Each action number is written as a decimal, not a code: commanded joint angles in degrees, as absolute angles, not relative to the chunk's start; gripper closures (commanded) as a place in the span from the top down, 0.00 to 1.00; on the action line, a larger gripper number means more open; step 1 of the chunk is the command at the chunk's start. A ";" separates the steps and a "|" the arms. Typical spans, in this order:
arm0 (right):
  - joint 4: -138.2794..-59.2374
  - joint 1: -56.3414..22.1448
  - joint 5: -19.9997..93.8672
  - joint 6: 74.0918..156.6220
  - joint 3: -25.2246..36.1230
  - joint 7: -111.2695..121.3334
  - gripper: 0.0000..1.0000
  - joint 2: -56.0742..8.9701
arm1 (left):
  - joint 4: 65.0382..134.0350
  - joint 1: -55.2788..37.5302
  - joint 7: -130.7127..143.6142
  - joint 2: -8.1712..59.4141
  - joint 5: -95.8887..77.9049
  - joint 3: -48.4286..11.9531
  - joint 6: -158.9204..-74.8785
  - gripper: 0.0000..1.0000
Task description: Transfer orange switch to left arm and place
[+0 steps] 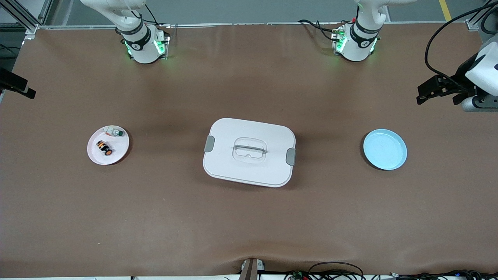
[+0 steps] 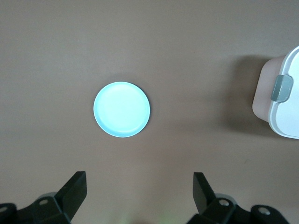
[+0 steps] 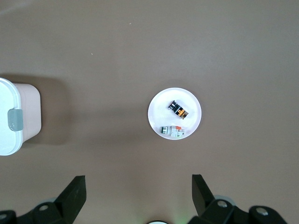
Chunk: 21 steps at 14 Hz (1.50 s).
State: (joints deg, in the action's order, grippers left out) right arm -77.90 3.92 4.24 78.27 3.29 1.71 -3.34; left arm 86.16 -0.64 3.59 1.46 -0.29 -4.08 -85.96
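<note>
The box [image 1: 249, 152] lies lowest, at frame centre. The orange switch [image 1: 104, 147] rests on the white plate [image 1: 120, 149], centre-left of the frame, axis diagonal, nearer the right arm. Right gripper [image 3: 138, 196] and left gripper [image 2: 140, 192] hang fully open, empty.

Matt brown table [image 1: 249, 217] (box [image 1: 249, 132] glossy plastic).

Brown matte surface [image 1: 155, 217] spans the view, evenly lit with soft shadows. Aluminium framing [image 1: 23, 17] and grey floor [image 1: 233, 9] border the edge by the bases. Loose cables [image 1: 334, 272] run along the nearest edge.
</note>
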 commanded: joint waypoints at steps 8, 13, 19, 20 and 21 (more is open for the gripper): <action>-79.54 4.57 4.57 78.57 3.08 1.14 1.00 -1.67 | 85.25 -0.97 2.98 0.88 -0.79 -3.86 -85.96 1.00; -79.54 4.57 4.48 78.66 3.08 1.14 1.00 -1.67 | 85.25 -0.97 3.43 1.05 -0.62 -3.96 -85.96 1.00; -78.84 4.75 4.13 80.59 3.08 1.75 1.00 -2.28 | 85.25 -1.05 3.43 1.14 -0.44 -3.96 -85.96 1.00; -78.84 5.27 4.13 80.94 3.16 1.76 1.00 -2.29 | 85.25 -1.05 3.43 1.14 -0.35 -3.96 -85.96 1.00; -78.84 5.97 4.30 82.25 3.16 1.76 1.00 -2.81 | 85.25 -0.97 3.43 1.14 -0.35 -3.96 -85.96 1.00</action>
State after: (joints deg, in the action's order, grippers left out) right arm -77.91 4.21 4.16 80.58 3.59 1.72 -3.33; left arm 85.54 -0.84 3.59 1.46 -0.29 -4.13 -85.97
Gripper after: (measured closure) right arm 0.000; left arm 0.000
